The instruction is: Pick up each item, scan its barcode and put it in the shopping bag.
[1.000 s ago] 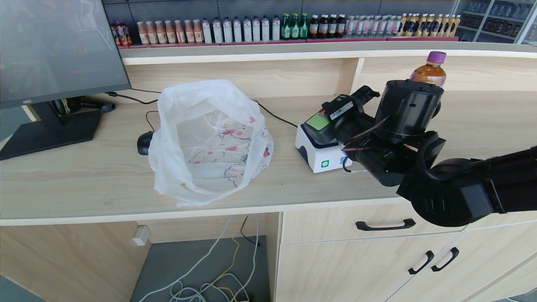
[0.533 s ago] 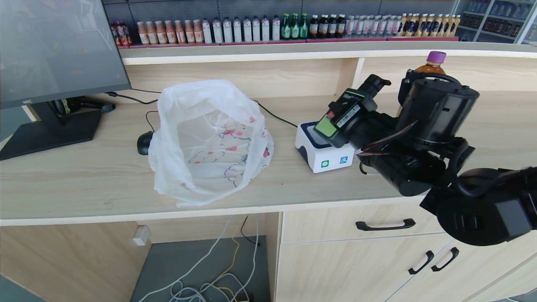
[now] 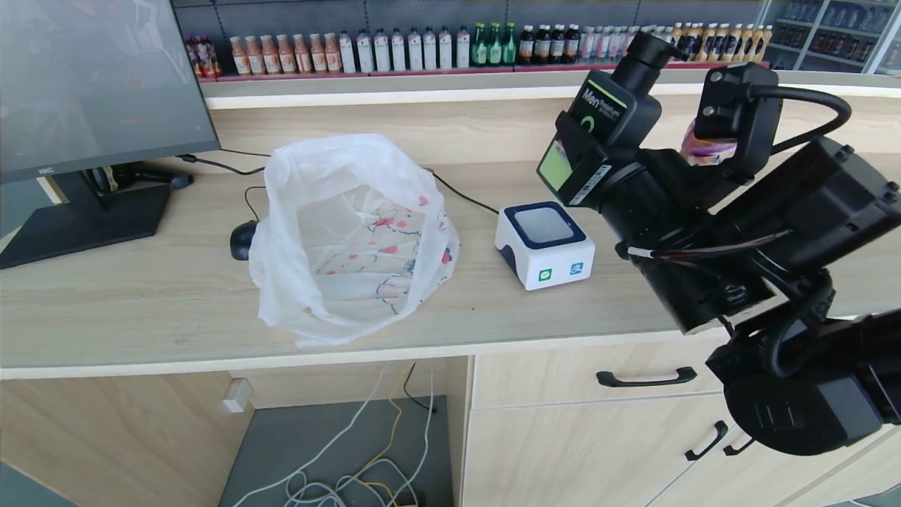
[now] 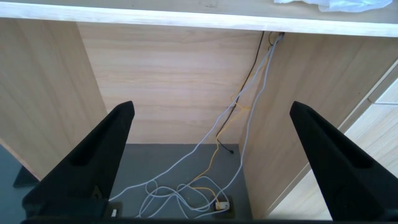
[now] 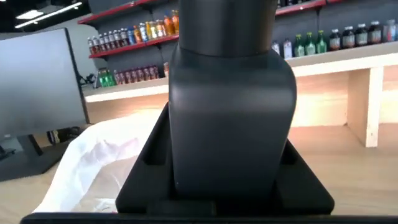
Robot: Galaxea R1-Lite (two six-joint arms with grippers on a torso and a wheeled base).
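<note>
My right gripper (image 3: 590,160) is shut on a black bottle (image 3: 607,116) with a green label and a barcode strip. It holds the bottle in the air, tilted with its cap up, above and to the right of the white scanner box (image 3: 543,243). In the right wrist view the black bottle (image 5: 230,112) stands between the gripper's fingers (image 5: 146,171). The white shopping bag (image 3: 352,239) sits open on the counter, left of the scanner. My left gripper (image 4: 211,155) hangs open below the counter edge, holding nothing.
A monitor (image 3: 91,77) stands at the counter's far left, and a black mouse (image 3: 241,239) lies beside the bag. An orange drink bottle (image 3: 707,148) is partly hidden behind my right arm. Cables (image 4: 205,186) lie on the floor under the counter. Drawers sit below on the right.
My right arm has lifted the black bottle up and to the right, away from the scanner's top, which is now uncovered. The bag has not moved.
</note>
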